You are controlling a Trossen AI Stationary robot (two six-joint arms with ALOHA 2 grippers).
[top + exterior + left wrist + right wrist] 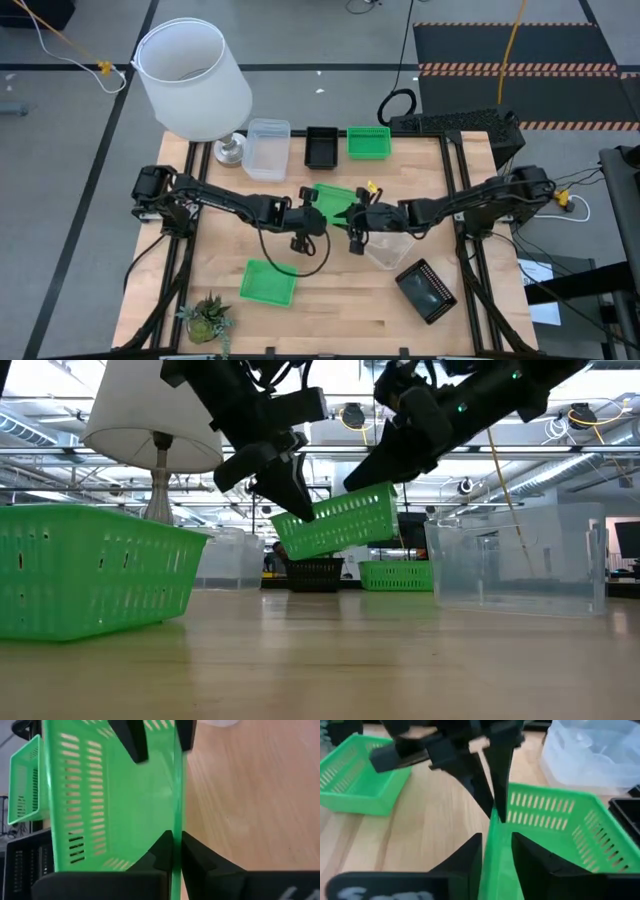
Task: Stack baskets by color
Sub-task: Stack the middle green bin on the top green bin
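The basket [332, 199] raised between the two arms was bright green, its walls cut with rows of narrow slots. Another green basket [268, 283] and one more green basket [368, 142] matched it. The black basket [322, 147] and a second black basket [427, 290] were dark; the clear baskets [267, 148] translucent. The surface [330, 310] was pale wood grain, the lampshade [193, 78] white, both claws black.

Held green basket [331, 201]: partly hidden under both grippers in high view; far end cut off by frame edge in left wrist view. Clear basket [388, 248] partly covered by right arm [470, 202]. Lamp [150, 410] top cut off in low view. Black basket [315, 573] at back: unblocked in high view, detail too small.
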